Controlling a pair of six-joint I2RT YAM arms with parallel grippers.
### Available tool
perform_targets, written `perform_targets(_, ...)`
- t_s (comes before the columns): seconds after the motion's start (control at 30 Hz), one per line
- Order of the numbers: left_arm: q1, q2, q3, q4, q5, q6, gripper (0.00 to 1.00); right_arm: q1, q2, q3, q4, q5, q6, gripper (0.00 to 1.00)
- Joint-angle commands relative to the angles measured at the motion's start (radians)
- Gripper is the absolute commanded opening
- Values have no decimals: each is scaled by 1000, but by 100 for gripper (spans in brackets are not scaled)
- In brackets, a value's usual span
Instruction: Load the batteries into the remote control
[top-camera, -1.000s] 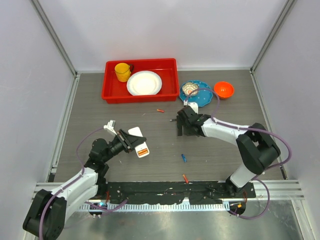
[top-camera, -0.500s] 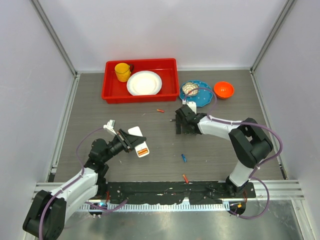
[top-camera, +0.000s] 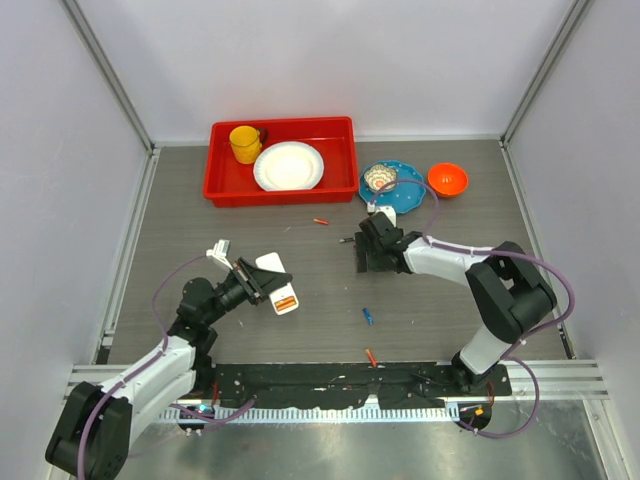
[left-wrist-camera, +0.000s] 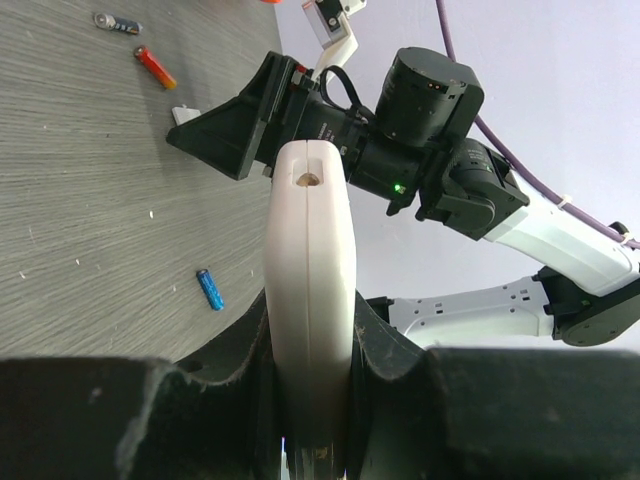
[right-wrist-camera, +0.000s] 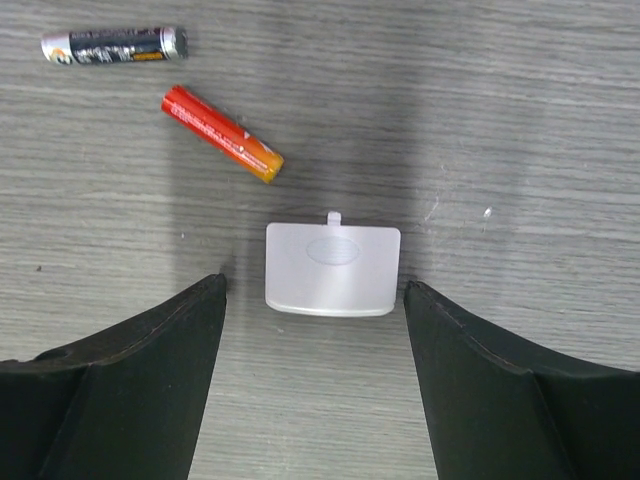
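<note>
Bench (top-camera: 200, 250) of grey wood grain, seen from above: the left claw (top-camera: 264, 283) is clamped on the remote (top-camera: 281, 292), held off the surface at left of centre with its open battery compartment toward the near side. The right claw (top-camera: 366, 262) points down at the middle of the bench. A red battery (top-camera: 320, 221) lies just left of and beyond it, a blue battery (top-camera: 368, 316) lies nearer, and an orange battery (top-camera: 371, 356) rests by the near edge. At the far side a red tray (top-camera: 345, 160) holds a yellow cup (top-camera: 244, 143) and a white plate (top-camera: 289, 166). To its right are a blue plate (top-camera: 405, 195) and an orange bowl (top-camera: 447, 179).

Left wrist view: the remote stands edge-on, pinched between both fingers (left-wrist-camera: 390, 350). Beyond it the right claw hangs over a small white cover (left-wrist-camera: 185, 115), with a dark battery (left-wrist-camera: 117, 22) and the red one farther off.

Right wrist view: the jaws stand apart, holding nothing. The cover lies flat between the fingers (right-wrist-camera: 130, 390), its right edge just beside one fingertip. I cannot tell whether they touch. The red and dark batteries lie apart from it at upper left.
</note>
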Motion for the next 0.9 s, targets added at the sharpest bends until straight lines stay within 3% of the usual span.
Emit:
perform_targets(0.0, 2, -24, -27, 29, -3, 15, 0, -9, -34, -43, -40, -61, -21, 77)
perform_targets(0.4, 2, -34, -25, 21, 0, 14, 0, -20, -13, -31, -32, -60, -26, 73)
perform_targets(0.7, 4, -29, -24, 20, -2, 17, 0, -23, -13, -46, -17, -78, -27, 60)
perform_targets(0.87, 2, -18, -22, 29, 6, 17, 0, -25, -7, -43, -13, -72, -26, 61)
